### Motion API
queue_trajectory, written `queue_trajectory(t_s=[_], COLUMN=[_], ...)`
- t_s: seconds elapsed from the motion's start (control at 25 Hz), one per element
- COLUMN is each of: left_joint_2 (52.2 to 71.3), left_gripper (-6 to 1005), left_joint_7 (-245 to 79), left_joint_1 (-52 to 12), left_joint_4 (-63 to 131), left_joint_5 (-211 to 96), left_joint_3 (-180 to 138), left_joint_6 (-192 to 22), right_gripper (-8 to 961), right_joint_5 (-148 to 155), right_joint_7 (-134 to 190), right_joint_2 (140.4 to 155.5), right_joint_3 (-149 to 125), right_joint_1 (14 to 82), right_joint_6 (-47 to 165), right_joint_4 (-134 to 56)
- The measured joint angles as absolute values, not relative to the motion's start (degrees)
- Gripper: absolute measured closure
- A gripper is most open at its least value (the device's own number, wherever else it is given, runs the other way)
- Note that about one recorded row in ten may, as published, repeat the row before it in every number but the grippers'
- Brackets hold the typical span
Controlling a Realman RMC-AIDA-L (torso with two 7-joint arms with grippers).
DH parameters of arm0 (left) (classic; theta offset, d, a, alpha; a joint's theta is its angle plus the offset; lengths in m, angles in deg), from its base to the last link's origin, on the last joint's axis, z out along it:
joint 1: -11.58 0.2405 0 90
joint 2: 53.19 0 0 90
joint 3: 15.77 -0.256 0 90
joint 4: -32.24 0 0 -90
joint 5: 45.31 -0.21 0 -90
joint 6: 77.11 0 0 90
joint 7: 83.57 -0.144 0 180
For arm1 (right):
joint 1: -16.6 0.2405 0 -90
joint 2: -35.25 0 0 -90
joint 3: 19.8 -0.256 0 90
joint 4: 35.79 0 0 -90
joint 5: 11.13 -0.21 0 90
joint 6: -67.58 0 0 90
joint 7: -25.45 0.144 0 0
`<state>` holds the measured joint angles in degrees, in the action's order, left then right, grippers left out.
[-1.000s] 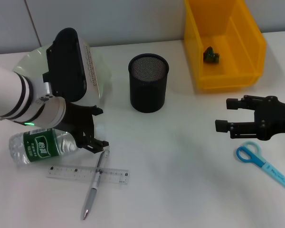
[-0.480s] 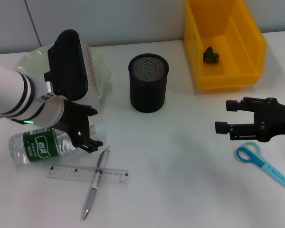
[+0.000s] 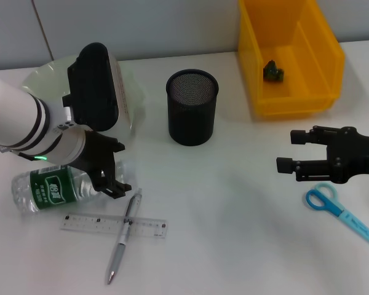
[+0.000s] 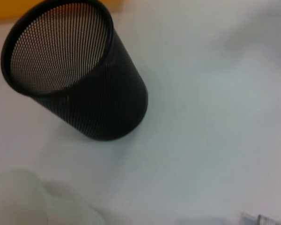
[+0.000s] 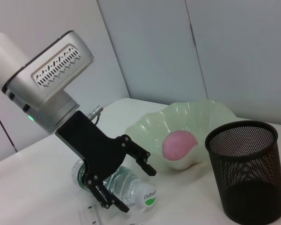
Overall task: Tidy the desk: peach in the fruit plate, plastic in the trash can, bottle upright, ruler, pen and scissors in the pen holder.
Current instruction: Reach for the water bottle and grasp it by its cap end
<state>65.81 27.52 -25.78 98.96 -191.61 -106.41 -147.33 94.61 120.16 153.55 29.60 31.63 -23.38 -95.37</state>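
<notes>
Nearest me, pen (image 3: 123,235) crosses ruler (image 3: 113,225). My left gripper (image 3: 112,177), jaws spread, straddles the lying bottle (image 3: 56,188) at nine o'clock. Only my right wrist view reveals the peach (image 5: 179,145) in the fruit plate (image 5: 196,115). My right gripper (image 3: 293,152) open above scissors (image 3: 340,212); pen holder (image 3: 192,106) beyond.

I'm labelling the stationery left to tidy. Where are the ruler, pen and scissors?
ruler (image 3: 86,222): head view, its clear left half.
pen (image 3: 119,252): head view, its lower barrel.
scissors (image 3: 320,198): head view, a blue handle loop.
</notes>
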Motion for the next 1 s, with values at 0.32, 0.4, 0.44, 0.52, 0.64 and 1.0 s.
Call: queue_trajectory(t_s=[0.32,0.4,0.44,0.52,0.64,1.0], left_joint_2=[65.89,65.90,65.90,65.90,65.90,65.90], left_gripper=[164,165,165,167,168,200], left_joint_7=[27.9,27.9,27.9,27.9,27.9,27.5], left_joint_1=[-26.5,-26.6,-26.6,-26.8,-27.2,-27.7], left_joint_4=[97.6,97.4,97.2,96.7,95.8,94.4], left_joint_5=[-193.2,-193.2,-193.2,-193.3,-193.3,-193.5], left_joint_3=[-106.4,-106.5,-106.6,-106.6,-106.6,-106.7], left_joint_6=[-147.3,-147.2,-147.2,-147.1,-146.8,-146.3], right_gripper=[102,102,102,102,102,102], right_joint_5=[94.6,94.7,94.7,94.8,94.9,95.0], right_joint_7=[120.1,120.1,120.1,120.1,120.1,120.1], right_joint_2=[153.55,153.54,153.54,153.55,153.55,153.02], right_joint_3=[29.6,29.6,29.6,29.6,29.6,29.6], right_joint_1=[31.6,31.7,31.7,31.7,31.9,32.7], right_joint_6=[-23.3,-23.3,-23.2,-23.2,-23.1,-23.1], right_joint_4=[-95.2,-95.2,-95.2,-95.1,-94.6,-92.9])
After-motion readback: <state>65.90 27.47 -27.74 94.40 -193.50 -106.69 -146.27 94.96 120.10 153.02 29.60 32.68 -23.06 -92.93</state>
